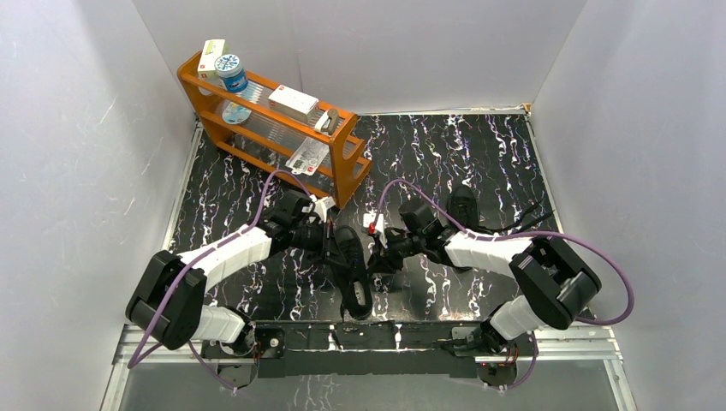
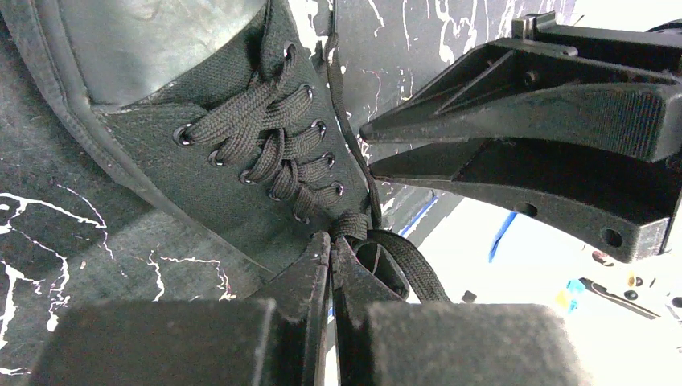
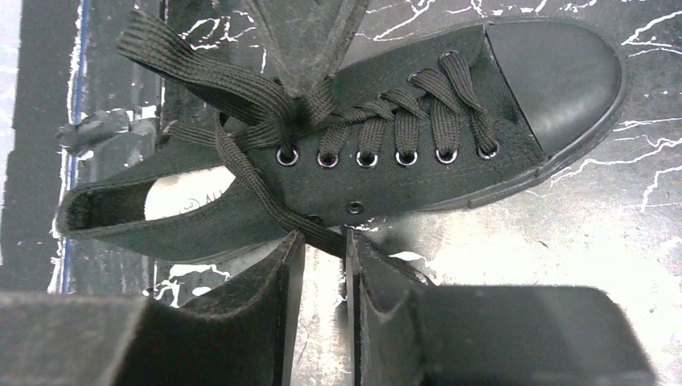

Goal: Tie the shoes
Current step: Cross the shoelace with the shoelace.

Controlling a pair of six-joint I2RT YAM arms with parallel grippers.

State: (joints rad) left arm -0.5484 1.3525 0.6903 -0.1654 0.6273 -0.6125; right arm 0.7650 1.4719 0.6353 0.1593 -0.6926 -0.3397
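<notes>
One shoe (image 1: 352,272) between two end effectors (image 1: 331,241) (image 1: 379,257)

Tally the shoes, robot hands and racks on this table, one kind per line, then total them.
Black shoes: 2, near shoe and far shoe
Hands: 2, left hand and right hand
Orange rack: 1
Total: 5
</notes>
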